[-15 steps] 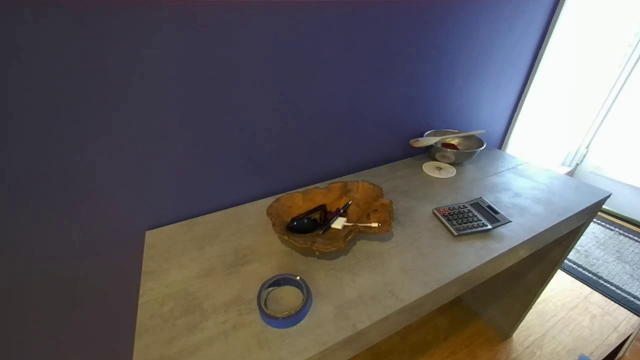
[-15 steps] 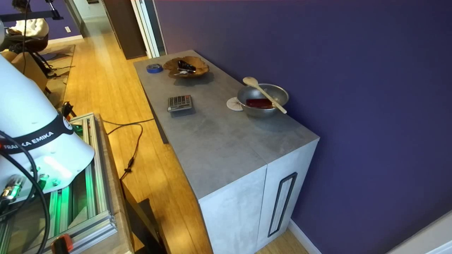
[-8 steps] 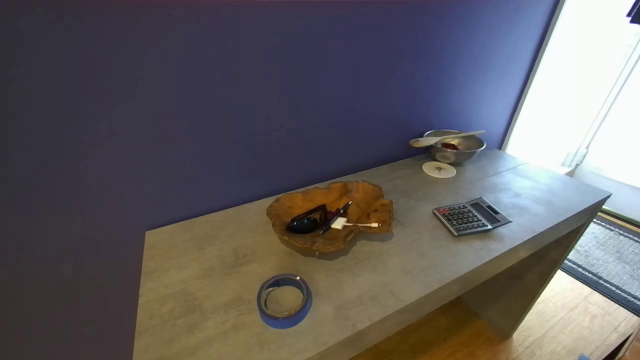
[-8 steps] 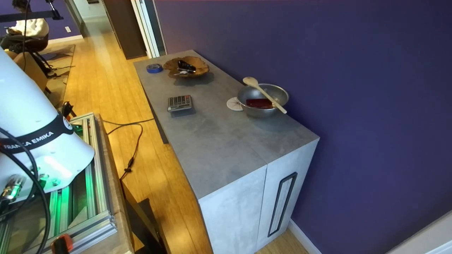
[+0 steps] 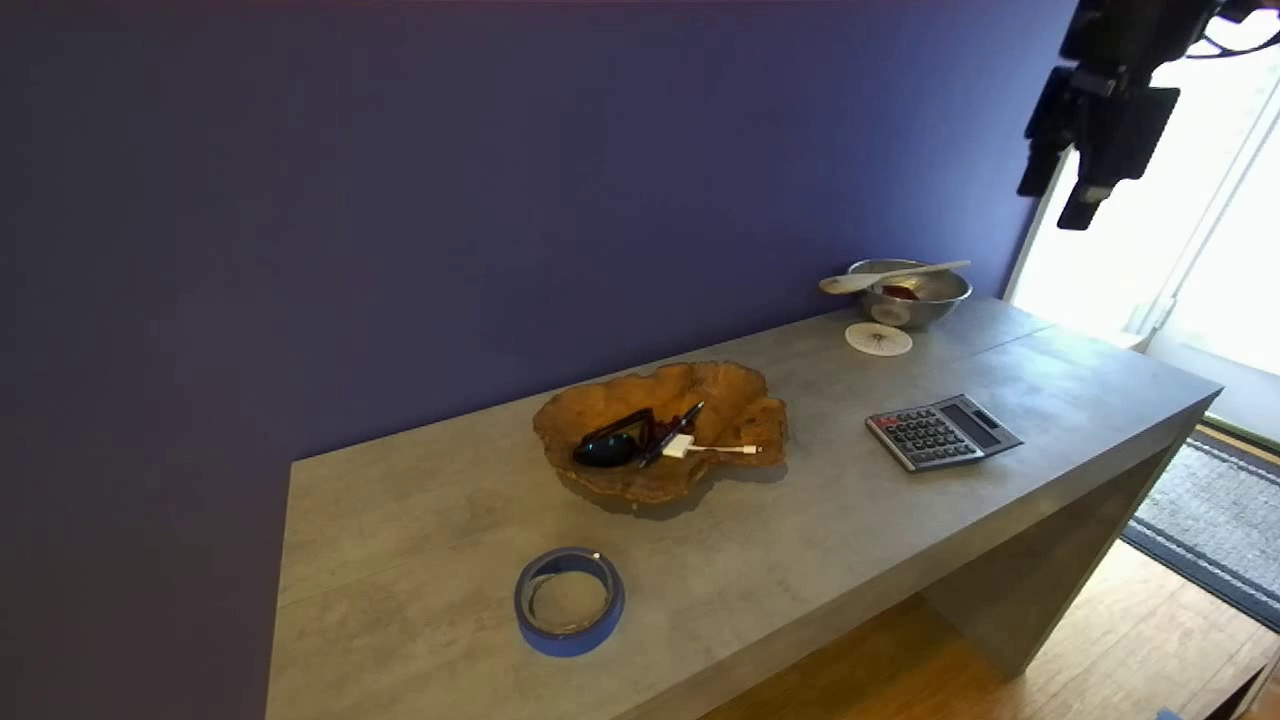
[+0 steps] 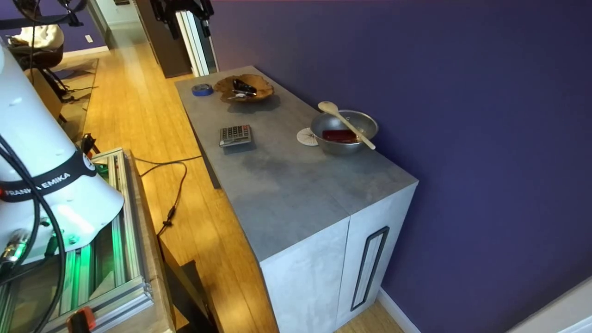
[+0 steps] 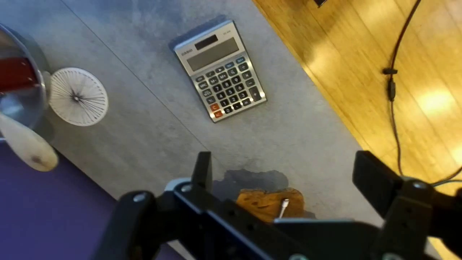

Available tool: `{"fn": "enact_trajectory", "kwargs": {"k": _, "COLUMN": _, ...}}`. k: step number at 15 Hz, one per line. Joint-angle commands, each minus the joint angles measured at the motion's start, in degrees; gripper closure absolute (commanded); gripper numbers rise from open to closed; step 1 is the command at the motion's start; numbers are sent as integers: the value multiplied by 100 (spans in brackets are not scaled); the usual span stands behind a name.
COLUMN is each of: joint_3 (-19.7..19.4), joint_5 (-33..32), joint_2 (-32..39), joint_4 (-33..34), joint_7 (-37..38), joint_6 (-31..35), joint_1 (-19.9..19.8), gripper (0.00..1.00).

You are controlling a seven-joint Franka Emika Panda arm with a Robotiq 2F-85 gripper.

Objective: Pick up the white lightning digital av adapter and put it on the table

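Adapter (image 5: 678, 446) lay in the wooden bowl (image 5: 735, 385), so close beside a pen (image 5: 672, 435) that I judged my pincer (image 7: 283, 164), spread, holding nothing and well away, could snag both, or tip the bowl if lowered off-centre. Beneath, the grey worktop (image 5: 430, 540) also carried a calculator (image 5: 940, 432) and blue tape (image 5: 575, 640), a purple wall (image 5: 400, 200) behind, wooden floor (image 6: 143, 125) below.

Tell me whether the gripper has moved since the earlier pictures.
Yes. In an exterior view, the gripper has moved left and down in the picture, from the right edge toward the metal bowl, which stayed put.
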Motion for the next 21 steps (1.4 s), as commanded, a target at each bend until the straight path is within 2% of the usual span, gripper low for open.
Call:
{"fn": "enact_trajectory", "kwargs": {"k": 1, "joint_3": 179, "joint_5": 79, "joint_2": 1484, "joint_4": 890, "joint_7": -705, "joint_6": 241, "joint_1": 168, "gripper": 0}}
{"fn": "enact_trajectory", "kwargs": {"k": 3, "joint_3": 410, "joint_5": -298, "joint_2": 2211, "joint_4": 1449, "joint_7": -896, "joint_6": 158, "joint_1": 113, "gripper": 0}}
{"fn": "enact_trajectory", "kwargs": {"k": 5, "joint_3": 633, "joint_5": -946, "joint_2": 2932, "joint_4": 2050, "joint_7": -837, "joint_6": 65, "joint_1": 86, "gripper": 0}}
{"fn": "enact_trajectory", "kwargs": {"k": 6, "joint_3": 695, "joint_5": -1475, "joint_2": 3306, "joint_4": 2401, "joint_7": -637, "joint_6": 19, "joint_1": 111, "gripper": 0}}
{"fn": "enact_trajectory", "kwargs": {"k": 8, "joint_3": 763, "joint_5": -2083, "joint_2": 3950, "joint_4": 3068, "joint_7": -568, "joint_6": -229, "joint_1": 259, "gripper": 0}}
{"fn": "enact_trajectory", "kwargs": {"k": 9, "joint_3": 791, "joint_5": -1628, "joint_2": 3258, "joint_4": 2257, "joint_7": -663, "joint_6": 147, "joint_1": 66, "gripper": 0}}
{"fn": "enact_trajectory", "kwargs": {"k": 11, "joint_3": 811, "joint_5": -1692, "joint_2": 3570, "joint_4": 2475, "joint_7": -631, "joint_6": 133, "joint_1": 81, "gripper": 0}}
{"fn": "enact_trajectory", "kwargs": {"k": 17, "joint_3": 811, "joint_5": -1687, "joint_2": 3427, "joint_4": 2425, "joint_7": -636, "joint_6": 131, "joint_1": 44, "gripper": 0}}
{"fn": "enact_trajectory", "kwargs": {"k": 18, "joint_3": 814, "joint_5": -1805, "joint_2": 3572, "joint_4": 2391, "joint_7": -584, "joint_6": 389, "joint_1": 86, "gripper": 0}}
{"fn": "enact_trajectory", "kwargs": {"k": 21, "joint_3": 705, "joint_5": -2260, "joint_2": 4377, "joint_4": 2909, "joint_7": -433, "joint_6": 1153, "joint_1": 194, "gripper": 0}}
